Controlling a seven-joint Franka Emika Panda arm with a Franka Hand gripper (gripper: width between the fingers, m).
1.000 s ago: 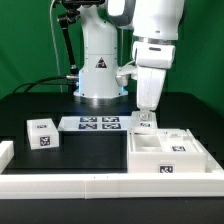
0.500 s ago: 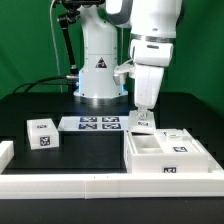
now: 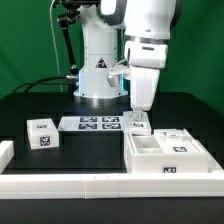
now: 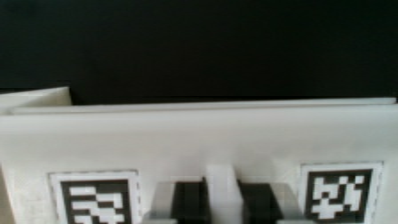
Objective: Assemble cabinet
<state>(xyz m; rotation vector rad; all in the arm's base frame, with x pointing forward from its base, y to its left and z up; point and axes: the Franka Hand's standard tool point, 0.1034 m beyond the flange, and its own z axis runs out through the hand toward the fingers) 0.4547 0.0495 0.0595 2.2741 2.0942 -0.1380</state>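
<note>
Exterior view bright, even, sharp; wrist view blurred, close, soft.

Counter (image 3: pixel 30 100), places given from the cabinet (image 3: pixel 170 155):
- Cabinet: on the counter, front, at the exterior view's right.
- Claw (image 3: pixel 138 122): clamped on a separate white part, at the cabinet's rear left corner.
- Marker board (image 3: pixel 95 124): left of the cabinet, slightly behind.
- Cube (image 3: pixel 42 133): further left, beyond the board.
- Arm base (image 3: pixel 98 75): behind and to the left.
- Rail (image 3: pixel 90 185): just in front.
</note>
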